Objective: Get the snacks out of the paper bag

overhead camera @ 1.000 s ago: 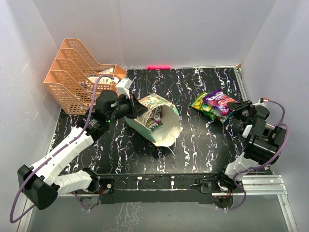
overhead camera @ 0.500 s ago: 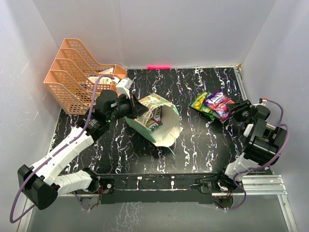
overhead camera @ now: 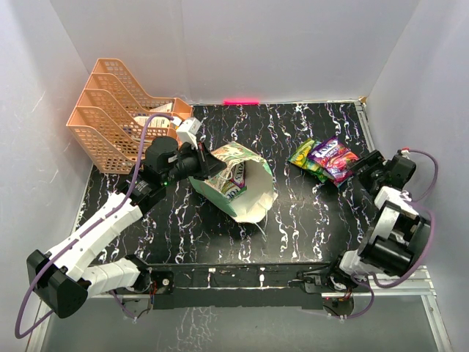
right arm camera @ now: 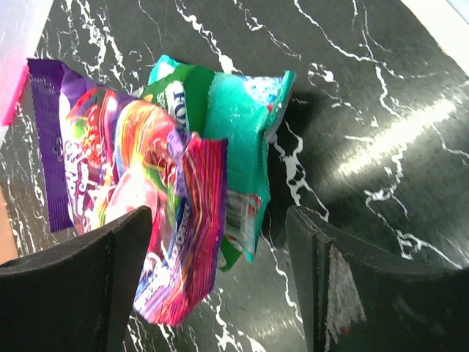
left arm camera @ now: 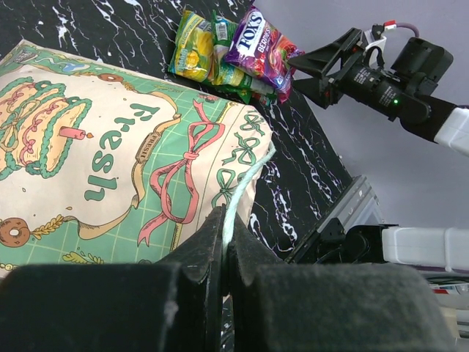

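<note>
The black marbled table [overhead camera: 308, 213] fills the top view, and the peach mesh tray rack [overhead camera: 110, 121] stands at its 10 o'clock corner. Just left of centre, the paper bag [overhead camera: 238, 183] lies on its side. Its long axis runs from 11 to 5 o'clock, its mouth is toward 5 o'clock, and the "Fresh" face is turned upward.

Some of the snacks [overhead camera: 326, 160] sit out of the bag in a small overlapping pile at 2 o'clock. A purple packet lies on top of green and teal ones, and the pile's long axis runs roughly from 10 to 4 o'clock.

The right gripper [overhead camera: 363, 167] is at the pile's 4 o'clock end. Its fingers are spread wide either side of the packet ends and clamp nothing. The left gripper [left arm camera: 223, 249] is at the bag's 10 o'clock end, with its jaws pressed together on the thin string handle [left arm camera: 238, 194].

A second ago the right gripper was nearly closed over the pile. Since then it has spread and drawn back toward 3 o'clock, leaving the packets on the table. The bag and the left arm have not moved.
</note>
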Controlling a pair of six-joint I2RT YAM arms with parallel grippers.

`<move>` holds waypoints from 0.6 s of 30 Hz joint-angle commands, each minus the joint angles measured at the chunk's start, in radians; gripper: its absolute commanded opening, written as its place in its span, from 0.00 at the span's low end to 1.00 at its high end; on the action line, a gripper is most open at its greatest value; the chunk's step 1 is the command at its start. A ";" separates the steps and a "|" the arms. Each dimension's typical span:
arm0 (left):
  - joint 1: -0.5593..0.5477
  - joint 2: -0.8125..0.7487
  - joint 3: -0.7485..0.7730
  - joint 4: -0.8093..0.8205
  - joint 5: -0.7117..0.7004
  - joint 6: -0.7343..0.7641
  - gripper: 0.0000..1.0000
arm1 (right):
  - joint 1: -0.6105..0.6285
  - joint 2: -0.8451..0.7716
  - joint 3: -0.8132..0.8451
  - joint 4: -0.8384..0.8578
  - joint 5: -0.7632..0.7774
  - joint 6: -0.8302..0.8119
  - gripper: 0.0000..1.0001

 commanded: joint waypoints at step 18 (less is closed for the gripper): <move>0.000 -0.118 -0.143 0.163 0.263 0.070 0.00 | 0.715 -0.669 0.007 -0.197 -0.091 -0.149 0.69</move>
